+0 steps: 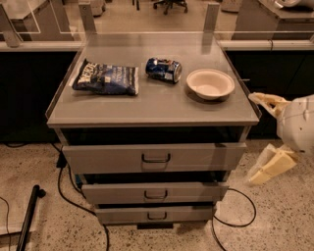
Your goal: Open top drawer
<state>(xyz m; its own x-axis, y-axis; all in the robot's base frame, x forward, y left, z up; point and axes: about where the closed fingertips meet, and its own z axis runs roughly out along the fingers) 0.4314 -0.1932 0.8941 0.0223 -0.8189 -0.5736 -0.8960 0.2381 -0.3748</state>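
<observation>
Though beside the top drawer [108, 158], the pincer [253, 139] gapes, touching nothing.

Three grey drawers: top drawer [154, 158], two narrower drawers [154, 192] below. One chip bag [106, 78], one can [163, 69], one bowl [210, 84]. One gripper [250, 139], right edge of frame, fingers spread.

You've got speckled floor [29, 166] down there, black cables [59, 182] trailing, a glass partition [147, 19] behind, office chair [169, 5] beyond.

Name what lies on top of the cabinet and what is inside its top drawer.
On the cabinet top: a snack bag, a can on its side, a white bowl. The top drawer shows only its front; its inside is hidden. The gripper, open, hangs beside it.
</observation>
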